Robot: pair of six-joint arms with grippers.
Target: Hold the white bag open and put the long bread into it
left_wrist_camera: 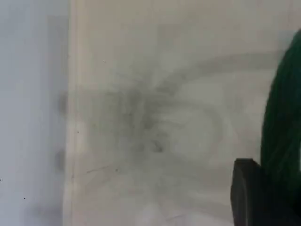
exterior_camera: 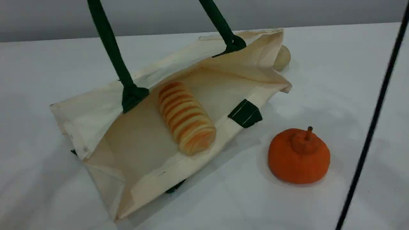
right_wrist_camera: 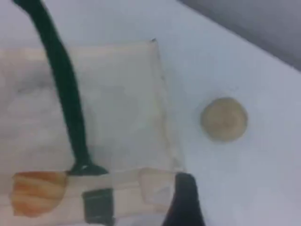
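On the white surface, the white bag lies on its side with its mouth gaping toward the near right, its upper wall lifted by a dark green handle whose two strands climb out of the scene view's top edge; a green patch sits on the bag's lower lip, near the right end of the opening. The long bread, golden with orange-brown crosswise ridges, rests inside the bag on the lower wall, its near end close to the lower lip; from the right wrist view one end of the loaf shows at the bag's mouth, beside the foot of a handle strand. To the near right of the bag, apart from it, sits an orange pumpkin-like ball with a short stem; at the far right corner of the bag a small round beige bun peeks out from behind the canvas, and in the right wrist view the bun lies clear of the bag's edge. A thin black cable crosses the right side of the scene. The left hand shows only a dark fingertip beside a green strand over blurred canvas; it is closed, though what it grips cannot be told. The right hand hangs over the bag's corner, spread wide and holding nothing.
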